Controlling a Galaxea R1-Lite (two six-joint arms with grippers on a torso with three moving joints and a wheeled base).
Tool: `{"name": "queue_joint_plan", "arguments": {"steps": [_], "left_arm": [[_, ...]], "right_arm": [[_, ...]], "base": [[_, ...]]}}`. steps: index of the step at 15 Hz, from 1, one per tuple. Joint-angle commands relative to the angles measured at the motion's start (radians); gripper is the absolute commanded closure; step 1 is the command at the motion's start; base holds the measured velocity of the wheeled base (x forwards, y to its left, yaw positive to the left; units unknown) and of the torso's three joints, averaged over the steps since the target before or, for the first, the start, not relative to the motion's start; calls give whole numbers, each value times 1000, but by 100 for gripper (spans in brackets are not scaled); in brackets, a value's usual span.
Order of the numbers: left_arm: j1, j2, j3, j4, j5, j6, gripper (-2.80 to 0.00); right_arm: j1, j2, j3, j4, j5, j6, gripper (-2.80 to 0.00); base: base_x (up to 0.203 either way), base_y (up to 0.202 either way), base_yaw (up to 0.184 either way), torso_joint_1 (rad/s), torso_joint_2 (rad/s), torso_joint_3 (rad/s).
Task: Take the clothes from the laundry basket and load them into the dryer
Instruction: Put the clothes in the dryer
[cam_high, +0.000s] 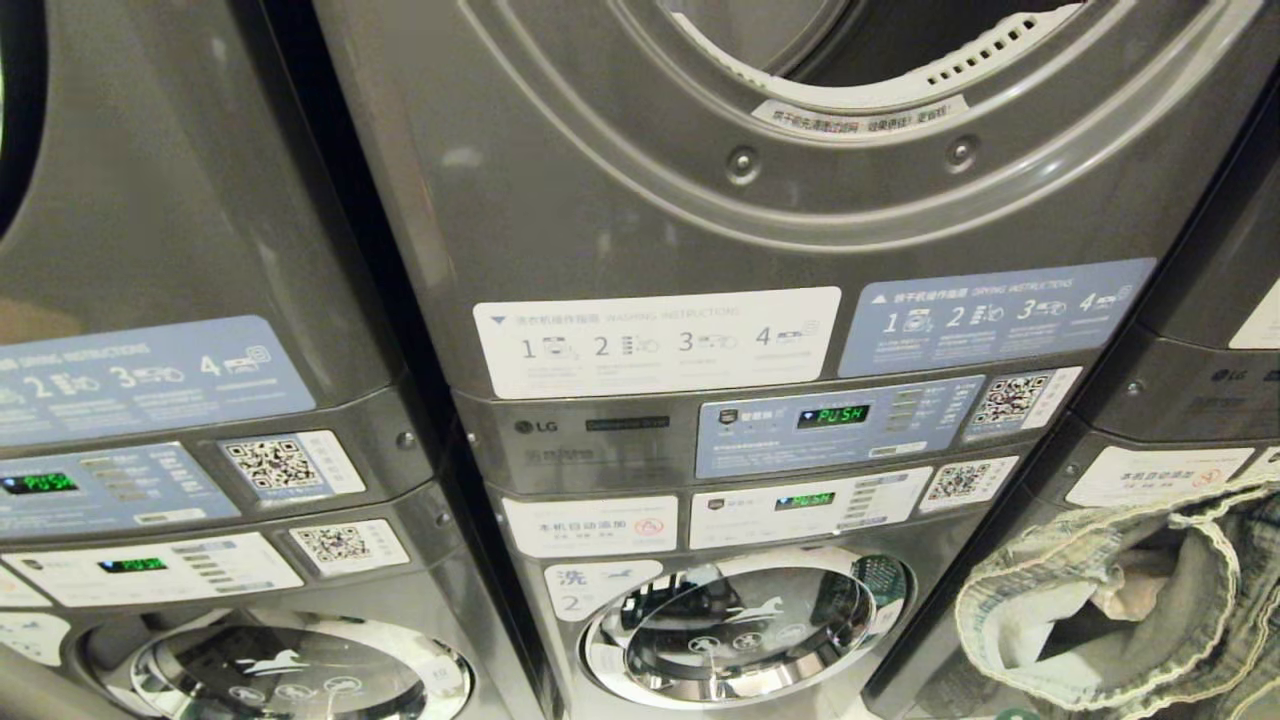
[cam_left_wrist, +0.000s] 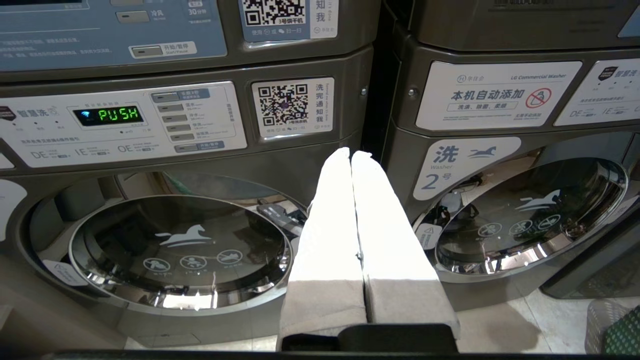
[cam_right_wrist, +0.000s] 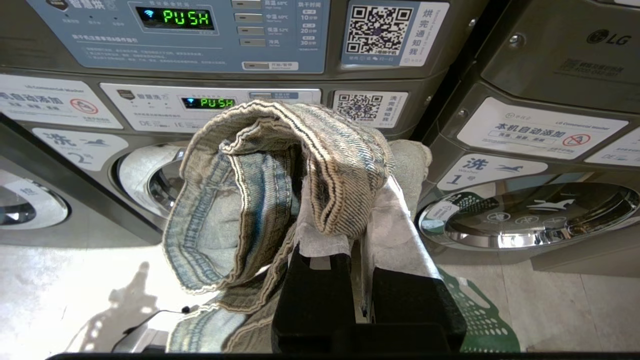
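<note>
Right gripper: fingers closed together, wrapped in white covers, clamped on the denim garment, which drapes over and to one side of them. The gripper is raised in front of the dryer stack, pointing toward its lower panels.

Left gripper: white-covered fingers pressed flat against each other, nothing between them. It points level at the stack's base, to the dryer's left.
</note>
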Motion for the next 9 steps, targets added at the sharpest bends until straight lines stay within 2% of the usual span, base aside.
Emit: {"name": "queue_joint_plan", "arguments": {"steps": [1,9], "left_arm": [[0,0,0,1,0,0,0],[0,0,0,1,0,-2,0]], "right_arm": [[1,1,0,1,0,-1,0],[1,2,0,1,0,5,0]], "base": [[0,0,0,76,-153,-80],[0,0,0,72,-147,-72]]}}
